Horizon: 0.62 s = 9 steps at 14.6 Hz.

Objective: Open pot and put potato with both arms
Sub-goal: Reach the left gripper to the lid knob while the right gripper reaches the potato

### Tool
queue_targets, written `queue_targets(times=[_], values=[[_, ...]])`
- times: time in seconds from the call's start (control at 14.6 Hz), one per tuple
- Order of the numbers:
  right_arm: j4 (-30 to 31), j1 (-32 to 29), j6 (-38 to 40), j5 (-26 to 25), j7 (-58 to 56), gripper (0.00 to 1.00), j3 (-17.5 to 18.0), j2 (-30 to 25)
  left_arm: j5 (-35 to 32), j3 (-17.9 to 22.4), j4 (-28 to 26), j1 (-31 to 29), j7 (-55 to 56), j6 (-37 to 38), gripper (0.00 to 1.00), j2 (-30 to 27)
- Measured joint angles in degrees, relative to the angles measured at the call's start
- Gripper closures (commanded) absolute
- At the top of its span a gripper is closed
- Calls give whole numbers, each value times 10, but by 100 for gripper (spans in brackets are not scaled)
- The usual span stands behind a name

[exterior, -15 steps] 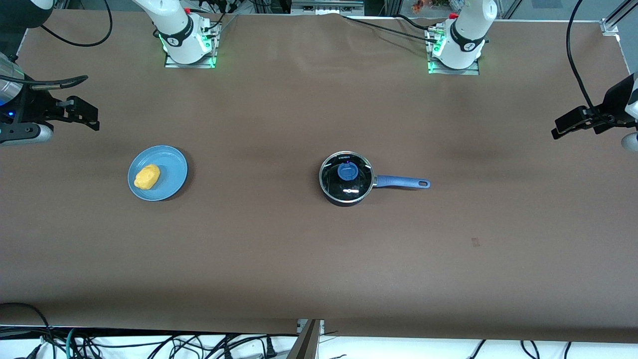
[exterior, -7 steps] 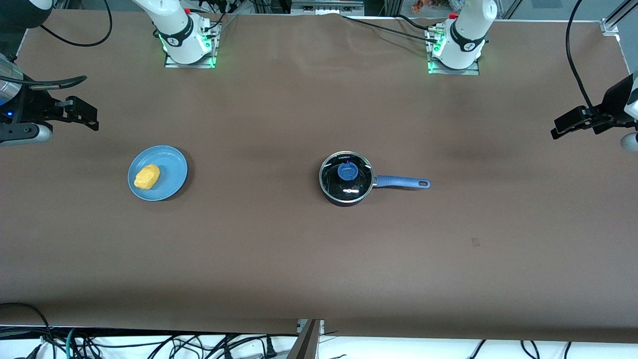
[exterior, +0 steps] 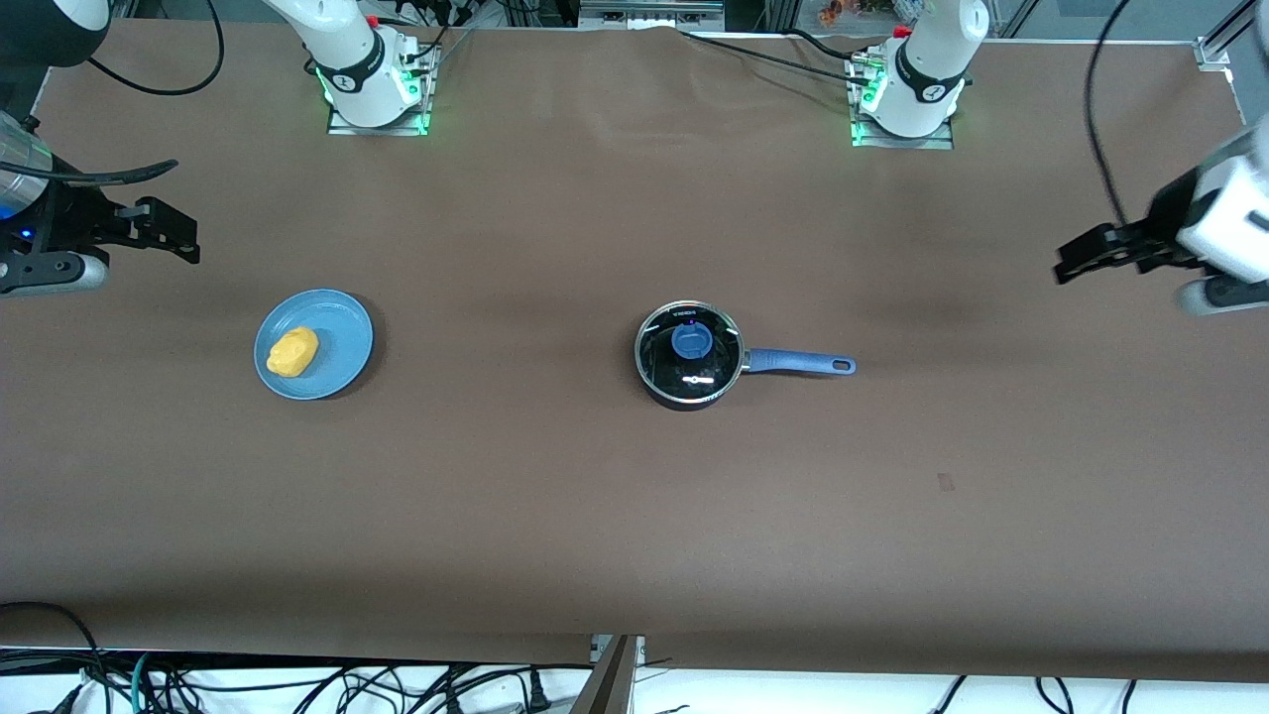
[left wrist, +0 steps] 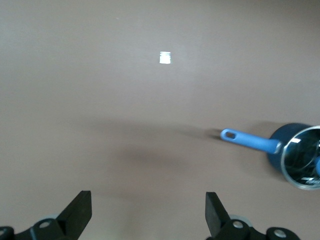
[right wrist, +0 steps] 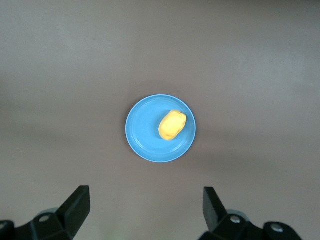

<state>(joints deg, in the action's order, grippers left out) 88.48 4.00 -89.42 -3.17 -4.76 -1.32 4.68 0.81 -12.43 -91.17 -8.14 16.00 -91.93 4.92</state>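
One pot [exterior: 689,355] stands near the middle of the brown table [exterior: 634,516], a small black saucepan with its single glass lid [exterior: 688,349] seated on the rim and one blue knob [exterior: 691,340] at the lid's centre. Its one long blue handle [exterior: 798,363] lies flat and points toward the left arm's end of the table. In the left wrist view the pot [left wrist: 299,155] shows only in part, cut by the frame edge.

One potato [exterior: 292,352], yellow-orange and lumpy, lies on one light-blue plate [exterior: 342,327], well apart from the pot toward the right arm's end of the table. The potato sits off-centre on the plate, toward the right arm's end.

There are two grippers, both empty. The left gripper [exterior: 1086,253] hangs over bare table at the left arm's end, clear of the pot handle; its two fingers [left wrist: 80,210] stand wide apart. The right gripper [exterior: 164,233] hangs over bare table at the right arm's end, near the plate, its two fingers [right wrist: 77,205] likewise spread wide.

Two arm bases [exterior: 375,84] stand along the table's edge farthest from the front camera.
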Motion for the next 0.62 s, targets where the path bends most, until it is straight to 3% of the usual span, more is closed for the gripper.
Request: queue_targets(times=[0.34,0.62], values=[[0,0,0,1,0,0,-1,0,0,-85,0,14,123,-59,0,64],[0,-1,0,3,0,0,-1,4,0,-96,4,93,201,-108,0,140]])
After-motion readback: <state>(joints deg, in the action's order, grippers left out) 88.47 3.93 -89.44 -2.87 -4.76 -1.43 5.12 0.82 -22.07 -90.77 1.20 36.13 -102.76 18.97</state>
